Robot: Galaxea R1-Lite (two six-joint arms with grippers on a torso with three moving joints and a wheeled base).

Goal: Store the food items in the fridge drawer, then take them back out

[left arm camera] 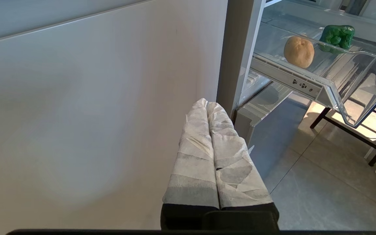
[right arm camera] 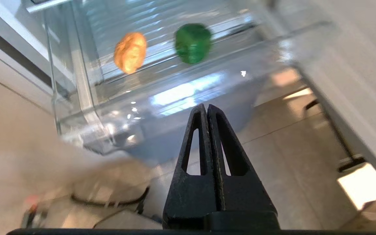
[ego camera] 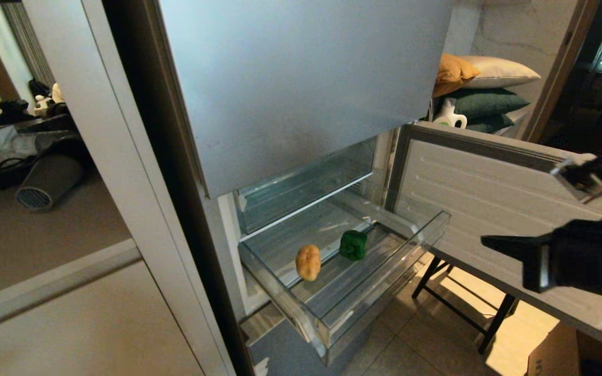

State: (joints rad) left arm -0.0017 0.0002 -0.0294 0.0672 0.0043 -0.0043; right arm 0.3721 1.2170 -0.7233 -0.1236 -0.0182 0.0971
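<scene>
The clear fridge drawer (ego camera: 390,271) stands pulled out of the silver-grey fridge. On its ridged floor lie a tan potato (ego camera: 308,262) and, to its right, a dark green bell pepper (ego camera: 354,245). Both show again in the left wrist view, potato (left arm camera: 299,51) and pepper (left arm camera: 336,37), and in the right wrist view, potato (right arm camera: 130,51) and pepper (right arm camera: 193,42). My right gripper (ego camera: 484,241) hangs shut and empty to the right of the drawer, well clear of its front lip (right arm camera: 175,94), tip (right arm camera: 205,107) pointing toward it. My left gripper (left arm camera: 206,103), wrapped in white, is shut beside the beige cabinet panel.
The lower fridge door (ego camera: 494,209) swings open on the right, over a black-legged stand (ego camera: 458,303) on the tiled floor. A cardboard box (ego camera: 557,355) sits at the lower right. Cushions (ego camera: 484,83) are stacked behind. A beige cabinet (ego camera: 71,292) fills the left.
</scene>
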